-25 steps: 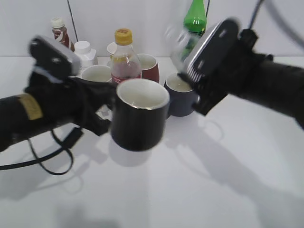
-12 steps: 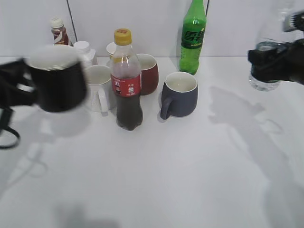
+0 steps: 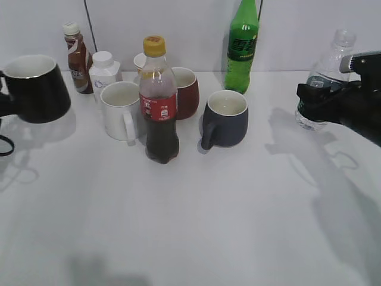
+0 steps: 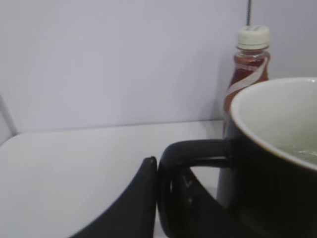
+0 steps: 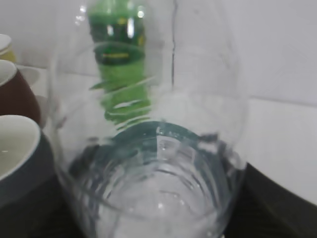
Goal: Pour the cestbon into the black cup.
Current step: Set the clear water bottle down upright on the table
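The glossy black cup (image 3: 34, 89) is held upright in the air at the far left of the exterior view. My left gripper (image 4: 161, 198) is shut on its loop handle; in the left wrist view the cup (image 4: 277, 163) fills the right side, with a little clear liquid inside. The cestbon (image 3: 321, 89), clear with a dark green band and no cap, is held upright in the air at the far right. My right gripper (image 3: 309, 98) is shut round its middle. In the right wrist view the cestbon (image 5: 153, 163) fills the frame.
Between the two stand a cola bottle (image 3: 158, 101), a white mug (image 3: 121, 110), a red mug (image 3: 186, 92), a dark grey-blue mug (image 3: 225, 118) and a tall green bottle (image 3: 241, 44). A brown drink bottle (image 3: 75, 56) and a white bottle (image 3: 104, 70) stand at the back left.
Both arms have drawn apart from the middle: the black cup moved left and back, still held above the table, the cestbon moved right and came upright.
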You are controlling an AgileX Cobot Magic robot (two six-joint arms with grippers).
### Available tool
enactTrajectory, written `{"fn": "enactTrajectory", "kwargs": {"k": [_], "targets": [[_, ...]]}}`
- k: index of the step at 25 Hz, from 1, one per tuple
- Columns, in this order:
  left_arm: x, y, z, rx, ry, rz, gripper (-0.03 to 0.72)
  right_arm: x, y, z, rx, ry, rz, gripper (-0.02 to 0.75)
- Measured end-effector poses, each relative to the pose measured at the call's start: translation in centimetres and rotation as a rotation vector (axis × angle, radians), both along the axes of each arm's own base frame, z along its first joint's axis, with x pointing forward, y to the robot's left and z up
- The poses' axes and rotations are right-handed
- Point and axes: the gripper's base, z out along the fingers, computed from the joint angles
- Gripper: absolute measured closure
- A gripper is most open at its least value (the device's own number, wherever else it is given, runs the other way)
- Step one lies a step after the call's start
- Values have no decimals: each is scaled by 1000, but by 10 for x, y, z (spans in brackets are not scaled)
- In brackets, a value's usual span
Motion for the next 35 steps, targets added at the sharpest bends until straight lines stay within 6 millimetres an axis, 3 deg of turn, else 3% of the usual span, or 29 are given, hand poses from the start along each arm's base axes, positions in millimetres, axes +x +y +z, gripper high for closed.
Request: {"fn": "enactTrajectory", "kwargs": {"k": [4,8,14,26,35], "targets": [[29,-4,-15,31,-32,-81,631,4,-1,-13,16,-12,-17,244],[43,-8,-36,43,-13,-133,631,7,0,-16,4,-25,-12,244],[42,-8,-68,37,83,-136,631,11,0,-28,-21,-7,-6,244],[38,-8,-78,20,74,-126,630,9,0,-60,-43,67,3,244],[23,-7,-86,15,118,-121,506,9,0,-61,-42,69,3,244]]}}
